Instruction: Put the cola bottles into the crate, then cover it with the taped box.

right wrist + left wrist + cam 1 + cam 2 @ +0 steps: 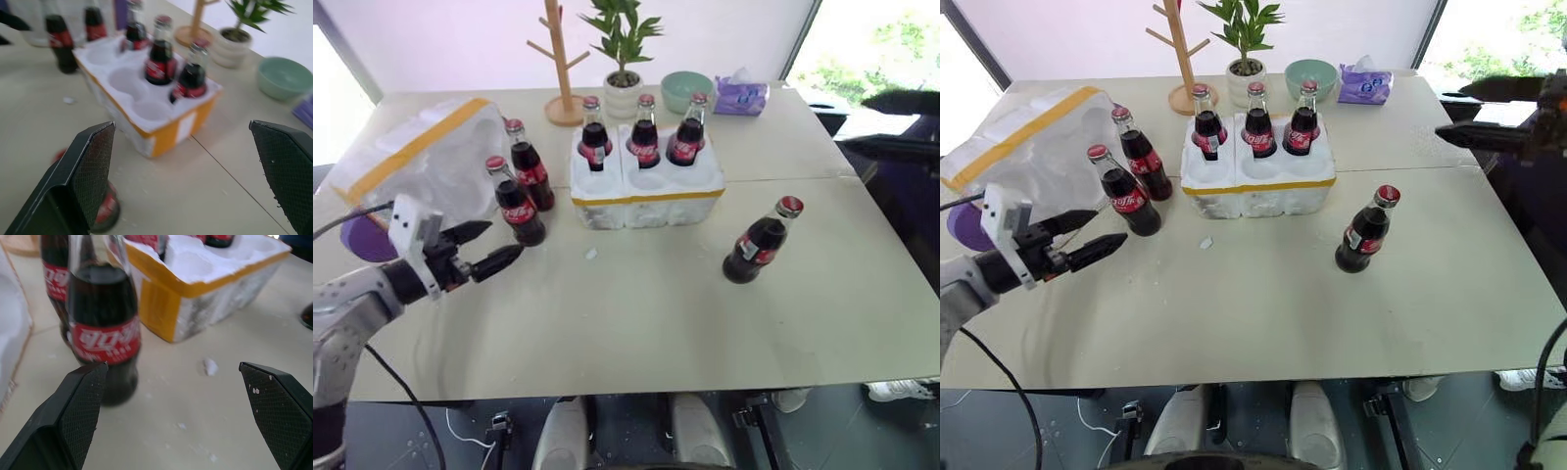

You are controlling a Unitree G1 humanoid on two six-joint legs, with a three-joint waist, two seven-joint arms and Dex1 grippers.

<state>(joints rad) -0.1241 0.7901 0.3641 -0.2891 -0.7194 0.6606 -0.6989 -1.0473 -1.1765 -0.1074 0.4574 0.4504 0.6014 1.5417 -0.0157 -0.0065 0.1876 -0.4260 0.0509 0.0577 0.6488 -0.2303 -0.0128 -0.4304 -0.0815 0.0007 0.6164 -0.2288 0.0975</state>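
Your left gripper [487,247] hangs with fingers spread, empty, just before the nearest of two bottles [516,202] beside the taped box [421,157]. Three bottles stand in the crate [646,186]'s back wells; one bottle [762,241] stands alone. Your right gripper [188,171] is spread wide too, empty.

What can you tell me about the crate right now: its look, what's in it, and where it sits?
The crate is a low white block that looks like styrofoam, with a yellow tape band around its upper rim and a scuffed, greyish front wall. It sits flat on the table, toward the far side. It has six round wells: the back row holds three cola bottles standing upright, and the front row is empty. Nothing else touches it; two more bottles stand apart on its left.
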